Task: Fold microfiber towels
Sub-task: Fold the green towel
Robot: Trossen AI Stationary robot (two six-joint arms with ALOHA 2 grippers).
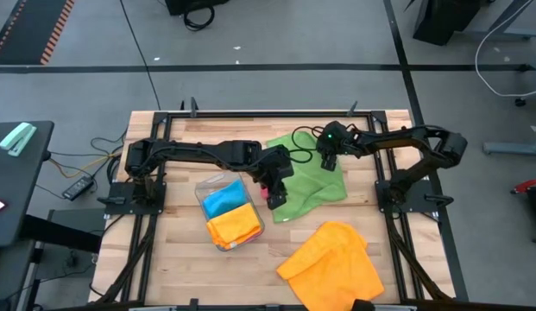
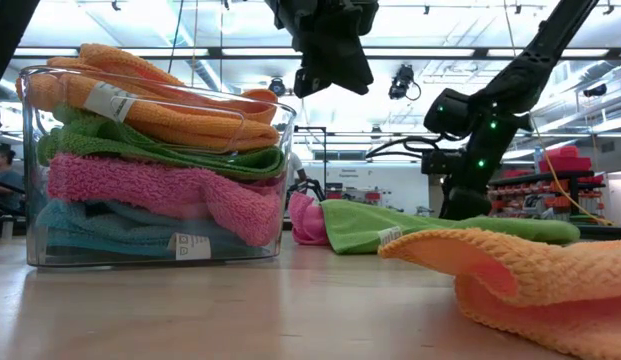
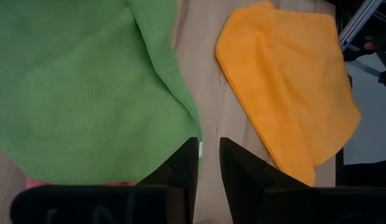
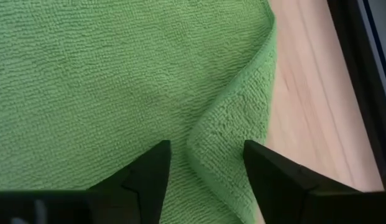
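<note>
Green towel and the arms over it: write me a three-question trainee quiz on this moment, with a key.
1. True or false: the green towel lies spread on the table, outside the clear tray.
2. Which towel lies alone near the table's front edge? A) pink B) orange C) sky blue
3. Fill in: the right tool hangs with its fingers apart over a raised ___ in the green towel.

Key
1. True. The left tool hangs at its near edge, fingers a little apart with nothing between them.
2. B, the orange towel.
3. Fold; that ridge runs beside the towel's edge.
</note>
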